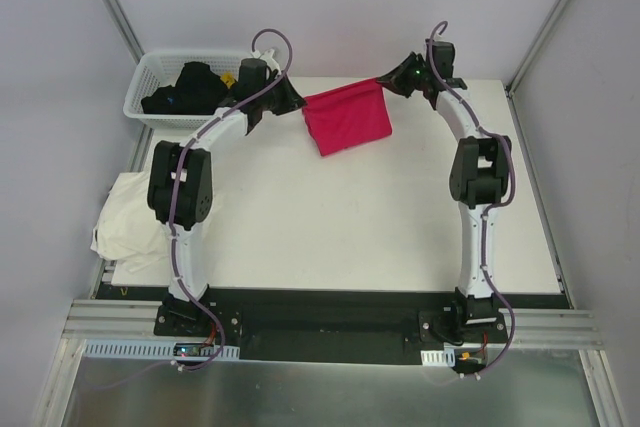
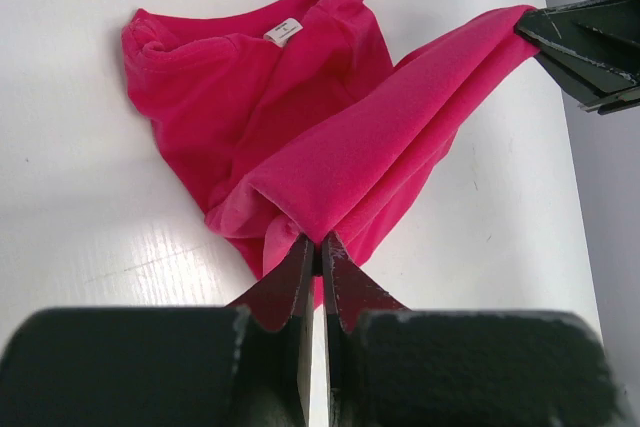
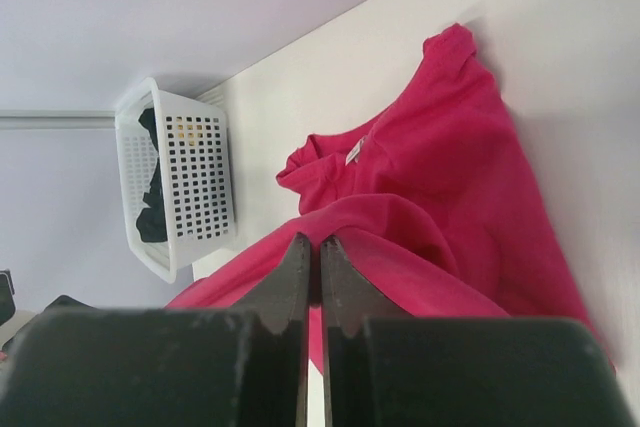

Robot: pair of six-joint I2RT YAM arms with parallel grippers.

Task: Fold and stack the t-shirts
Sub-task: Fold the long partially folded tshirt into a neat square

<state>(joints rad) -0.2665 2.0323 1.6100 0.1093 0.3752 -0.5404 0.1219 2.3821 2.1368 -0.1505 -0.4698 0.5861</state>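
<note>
left gripper (image 1: 298,104) and right gripper (image 1: 388,81) are each clenched on a pinch of the red shirt (image 1: 348,119), one at either end of the same edge, and that edge is pulled into a taut band between them. the band runs left to right across the far part of the table (image 1: 350,237), and it sits a little higher on the right side in the top view. from this held edge the rest of the red shirt falls toward the arms' bases, with its lower part resting loosely on the table. so the cloth lies on the near side of both grippers, and its long axis runs crosswise between them. neither arm is nearer to it, since both hold it alike. judging from this, any fold depends on both grippers carrying the edge together, at right angles to the band, to lay it over the part already down. a move by one gripper alone would likely skew the cloth. the cream shirt (image 1: 128,225) lies crumpled at the table's left edge, just beside the left arm and well apart from the red one, so the left arm is nearer to it. the basket (image 1: 143,75) stands at the far left corner, behind the left gripper.
</note>
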